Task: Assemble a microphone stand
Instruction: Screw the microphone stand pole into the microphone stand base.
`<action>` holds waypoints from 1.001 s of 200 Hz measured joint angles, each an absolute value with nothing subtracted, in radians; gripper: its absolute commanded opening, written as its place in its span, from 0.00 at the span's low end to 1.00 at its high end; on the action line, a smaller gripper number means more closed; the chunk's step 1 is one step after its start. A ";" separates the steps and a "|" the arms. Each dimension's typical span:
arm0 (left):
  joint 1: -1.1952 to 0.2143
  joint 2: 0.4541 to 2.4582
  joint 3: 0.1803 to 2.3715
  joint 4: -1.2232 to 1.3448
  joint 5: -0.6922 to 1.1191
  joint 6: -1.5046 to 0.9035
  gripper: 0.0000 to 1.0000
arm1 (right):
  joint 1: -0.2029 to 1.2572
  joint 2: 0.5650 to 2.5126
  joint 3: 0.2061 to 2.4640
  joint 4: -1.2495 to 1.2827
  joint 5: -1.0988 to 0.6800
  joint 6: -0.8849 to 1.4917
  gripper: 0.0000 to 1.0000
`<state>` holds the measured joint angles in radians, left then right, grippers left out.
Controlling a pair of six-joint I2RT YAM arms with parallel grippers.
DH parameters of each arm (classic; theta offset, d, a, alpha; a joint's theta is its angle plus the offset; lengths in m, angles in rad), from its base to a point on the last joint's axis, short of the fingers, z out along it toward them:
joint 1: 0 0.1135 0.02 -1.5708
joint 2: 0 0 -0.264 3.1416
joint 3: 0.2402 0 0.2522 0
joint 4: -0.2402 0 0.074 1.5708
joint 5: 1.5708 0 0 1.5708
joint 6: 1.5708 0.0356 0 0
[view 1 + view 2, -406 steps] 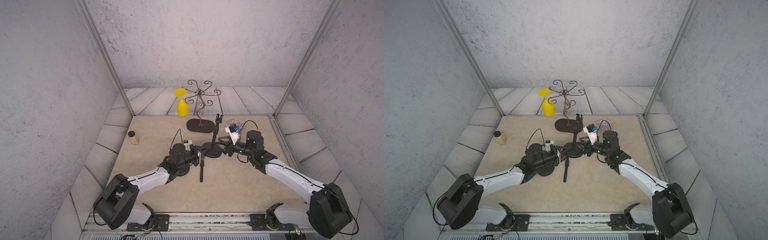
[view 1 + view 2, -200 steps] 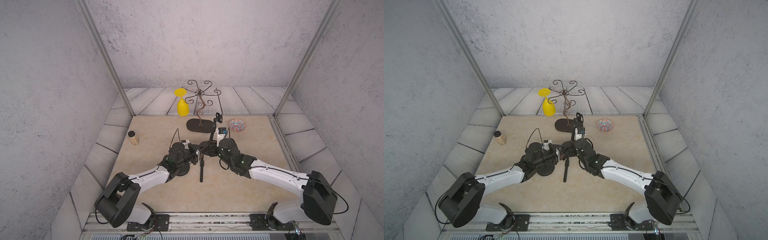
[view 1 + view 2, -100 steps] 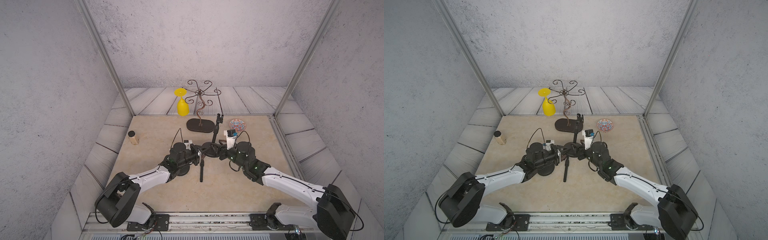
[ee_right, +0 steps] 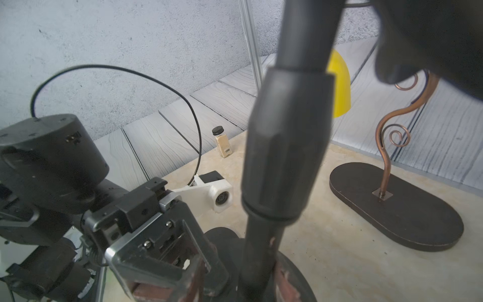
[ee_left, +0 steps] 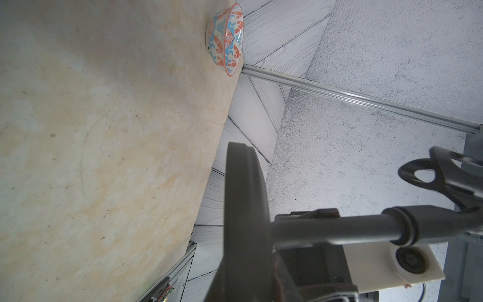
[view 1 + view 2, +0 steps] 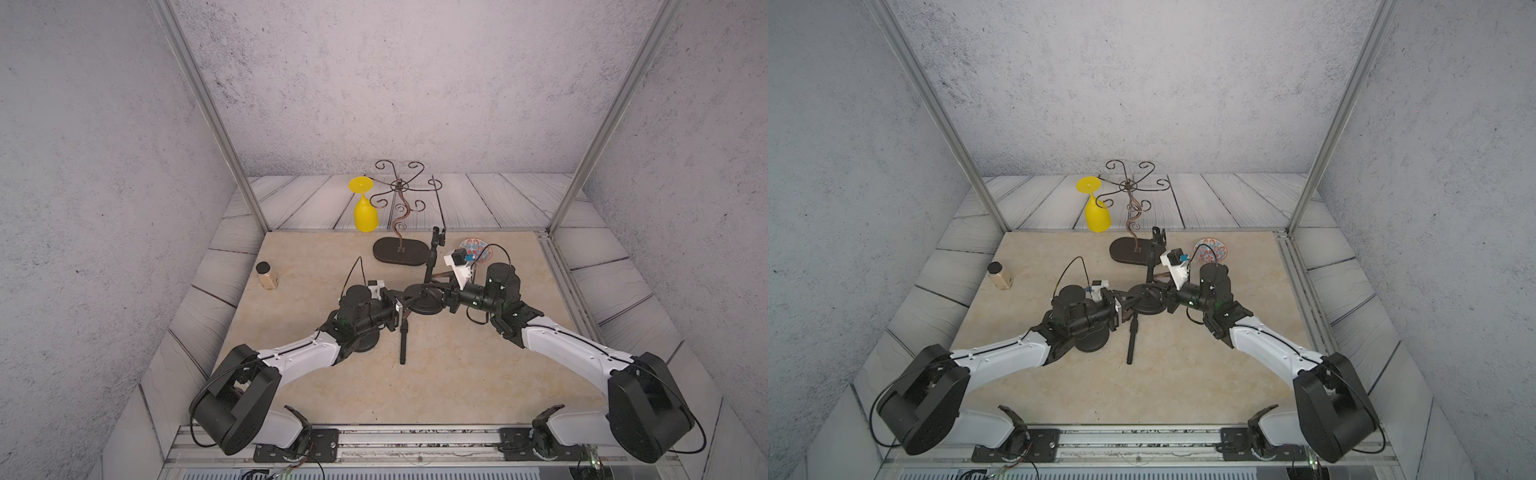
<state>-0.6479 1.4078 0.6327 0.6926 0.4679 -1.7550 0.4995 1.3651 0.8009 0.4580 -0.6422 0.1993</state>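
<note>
2 pincers, mid bench (image 6: 478,365): left pincer (image 6: 402,309) clamped on base (image 6: 430,305) rim; right pincer (image 6: 446,296) straddles pole (image 6: 430,262) nr btm, can't tell if gripping. Risk: sideways tug tilts pole, thread binds, base slips.

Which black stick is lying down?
The thin black rod flat on the table, in front of the round base. The other black pole stands up from that base, with a clip on top.
</note>
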 measured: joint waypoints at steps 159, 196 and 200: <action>-0.635 1.411 0.633 0.677 0.456 -1.758 0.00 | 0.581 1.444 0.813 0.426 -0.469 0.360 0.00; -0.624 1.413 0.631 0.677 0.445 -1.754 0.00 | 0.820 1.435 0.947 0.160 0.157 0.507 0.00; -0.624 1.413 0.631 0.684 0.445 -1.753 0.00 | 0.839 1.444 0.977 0.120 0.209 0.525 0.00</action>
<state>-0.6239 1.4128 0.6308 0.6842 0.4446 -1.7535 0.8387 1.4437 0.9768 0.1204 0.2089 0.5251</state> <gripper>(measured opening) 0.223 0.191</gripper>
